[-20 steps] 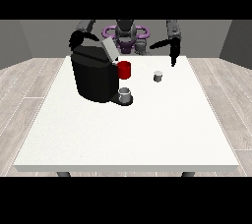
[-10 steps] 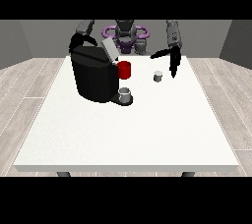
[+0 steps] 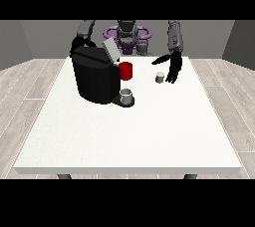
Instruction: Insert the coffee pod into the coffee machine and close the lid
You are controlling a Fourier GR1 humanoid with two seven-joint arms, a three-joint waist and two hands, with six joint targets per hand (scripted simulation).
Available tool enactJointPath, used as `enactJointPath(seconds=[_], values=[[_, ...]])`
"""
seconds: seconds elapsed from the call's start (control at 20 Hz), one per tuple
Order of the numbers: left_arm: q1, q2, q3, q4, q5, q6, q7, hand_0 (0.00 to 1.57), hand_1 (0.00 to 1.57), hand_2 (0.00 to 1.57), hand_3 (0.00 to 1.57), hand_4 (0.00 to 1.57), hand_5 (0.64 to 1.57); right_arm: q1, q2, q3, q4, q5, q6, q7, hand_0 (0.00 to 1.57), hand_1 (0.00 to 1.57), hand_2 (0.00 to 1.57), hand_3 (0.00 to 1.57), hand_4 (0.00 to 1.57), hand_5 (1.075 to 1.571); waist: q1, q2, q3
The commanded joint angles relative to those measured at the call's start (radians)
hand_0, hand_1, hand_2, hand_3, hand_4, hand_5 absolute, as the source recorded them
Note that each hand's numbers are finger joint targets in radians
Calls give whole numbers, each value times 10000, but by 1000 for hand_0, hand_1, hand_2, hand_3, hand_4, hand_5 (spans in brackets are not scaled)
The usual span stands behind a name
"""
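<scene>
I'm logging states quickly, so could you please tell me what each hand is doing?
Hand at the view's right: open, beside the coffee pod.
Other hand: not visible.

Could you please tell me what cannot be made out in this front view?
- The robot hand at the view's left: hidden behind the black coffee machine.
- The small grey coffee pod: too small to tell whether the robot hand at the view's right touches it.
- The machine's pod slot: hidden under its raised grey lid.

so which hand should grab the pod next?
Left, the hand at the view's right: open beside the coffee pod. The other hand isn't plainly visible behind the coffee machine.
</scene>
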Motion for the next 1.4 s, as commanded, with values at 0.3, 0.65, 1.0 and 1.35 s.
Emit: enactJointPath(seconds=[0.3, 0.65, 1.0, 1.35], values=[[-527, 219, -391, 1352, -1395, 548, 183, 580, 580, 719, 472, 0, 1571, 113, 126, 210, 178, -5, 56, -40, 0, 0, 0, 0, 465, 1571, -279, -142, 1], [-753, 435, -515, 1992, -2269, 1297, -915, 673, 673, 809, 551, 0, 1571, -142, 346, 171, 486, -5, -278, -287, 0, 0, 0, 0, 487, 1571, -202, 287, -1], [-1357, 133, -252, 2749, -2719, 2463, -1180, 824, 824, 972, 737, 389, 1571, -499, 193, 132, 47, -190, -134, 189, 0, 0, 0, 0, 505, 1571, -426, 350, -2], [-1451, 394, -606, 3184, -3591, 2700, -1209, 970, 970, 1054, 793, 319, 1571, -332, 386, 321, 337, -178, -552, -232, 0, 0, 0, 0, 429, 1571, -378, 433, -2]])
